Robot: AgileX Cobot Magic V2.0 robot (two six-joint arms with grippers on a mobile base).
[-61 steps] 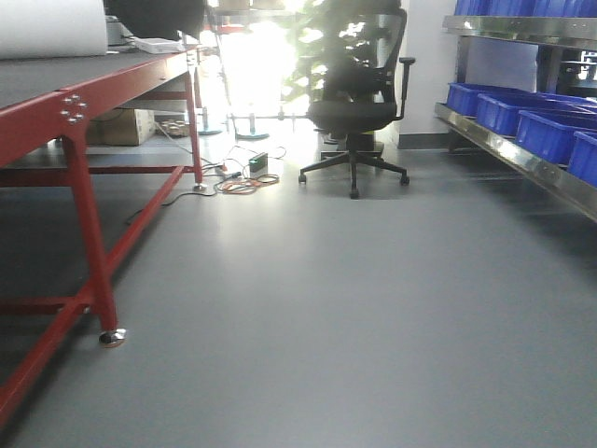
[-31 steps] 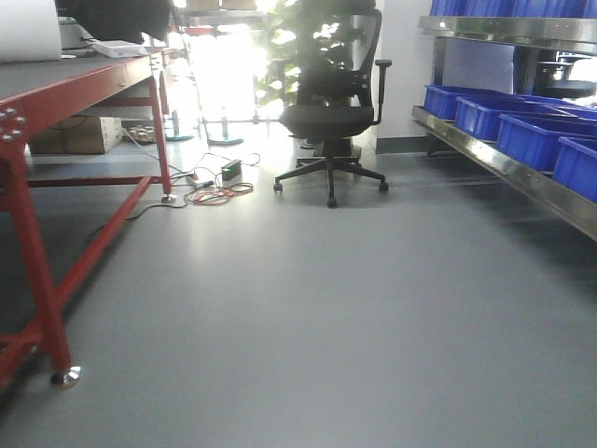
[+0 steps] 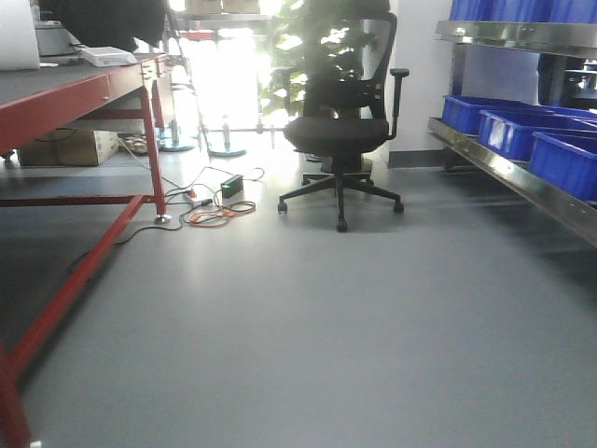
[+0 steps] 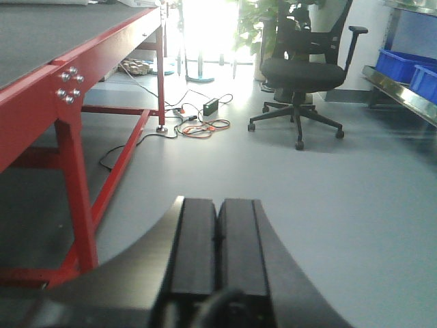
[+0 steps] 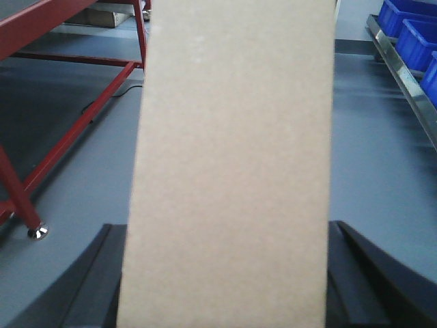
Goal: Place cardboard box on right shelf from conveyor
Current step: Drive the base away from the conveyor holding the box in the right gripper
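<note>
Right gripper: spread to the width of the cardboard box, with a dark finger against each lower flank; it has the box in its hold.
Box relative to the hand: it stands upright between the fingers and runs from the hand toward 12 o'clock, filling the middle of the right wrist view, plain tan face to the camera.
Left gripper: the two black fingers are pressed flat together with nothing between them.
Conveyor: at 10 o'clock in the front view, dark belt on a red frame; its red legs sit at 10 o'clock from the held box, well apart from it.
Right shelf: its shiny steel lip runs along 2 o'clock, carrying blue bins; the box is not on it.
Office chair: black, at 12 o'clock on the grey floor.
Cables: a tangle at 11 o'clock, near the conveyor's far leg.
</note>
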